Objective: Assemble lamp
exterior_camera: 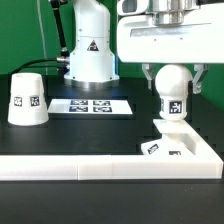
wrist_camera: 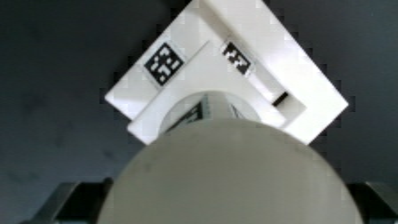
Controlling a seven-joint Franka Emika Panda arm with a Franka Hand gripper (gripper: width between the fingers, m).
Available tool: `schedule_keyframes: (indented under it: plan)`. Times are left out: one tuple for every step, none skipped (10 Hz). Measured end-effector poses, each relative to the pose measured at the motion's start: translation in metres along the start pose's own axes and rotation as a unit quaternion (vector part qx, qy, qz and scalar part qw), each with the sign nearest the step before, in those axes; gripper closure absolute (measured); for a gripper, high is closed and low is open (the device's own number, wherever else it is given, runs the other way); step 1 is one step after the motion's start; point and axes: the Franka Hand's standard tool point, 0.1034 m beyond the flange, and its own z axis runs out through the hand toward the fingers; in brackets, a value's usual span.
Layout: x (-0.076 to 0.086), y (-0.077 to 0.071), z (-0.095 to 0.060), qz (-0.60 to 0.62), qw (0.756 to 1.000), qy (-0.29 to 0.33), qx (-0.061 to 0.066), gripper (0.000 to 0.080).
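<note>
The round white bulb [exterior_camera: 172, 88] stands upright with its stem on the flat square base [exterior_camera: 185, 150] at the exterior view's right. My gripper [exterior_camera: 172, 80] comes down from above, its fingers on either side of the bulb's head, shut on it. In the wrist view the bulb [wrist_camera: 214, 165] fills the space between the gripper's [wrist_camera: 217, 205] dark pads, and the tagged base [wrist_camera: 267, 55] lies beyond it. The truncated-cone shade [exterior_camera: 27, 98] stands alone on the black table at the exterior view's left.
The marker board [exterior_camera: 92, 104] lies flat behind the middle. The big white robot pedestal [exterior_camera: 88, 50] stands at the back. A low white wall [exterior_camera: 90, 168] runs along the front edge and beside the base.
</note>
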Motion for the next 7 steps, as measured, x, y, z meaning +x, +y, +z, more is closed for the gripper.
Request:
schedule_keyframes:
  plan:
    - [-0.0016,-0.0012,0.0005,0.055,0.998,-0.007,0.002,0.0222]
    - [-0.0029,-0.002,0.0009,0.104,0.994,-0.012,0.004,0.0222]
    - [-0.0039,-0.0032,0.0014,0.147,0.989,-0.018,0.004,0.0222]
    - [-0.0036,-0.0047,0.0011,0.17,0.985,-0.022,0.002,0.0222]
    - [-0.0047,-0.0068,0.0006,0.202,0.979,-0.024,0.004,0.0222]
    - [-0.0065,-0.0075,0.001,0.218,0.976,-0.027,0.005,0.0159]
    - [-0.0066,-0.0075,0.0011,0.2,0.979,-0.027,0.005,0.0118]
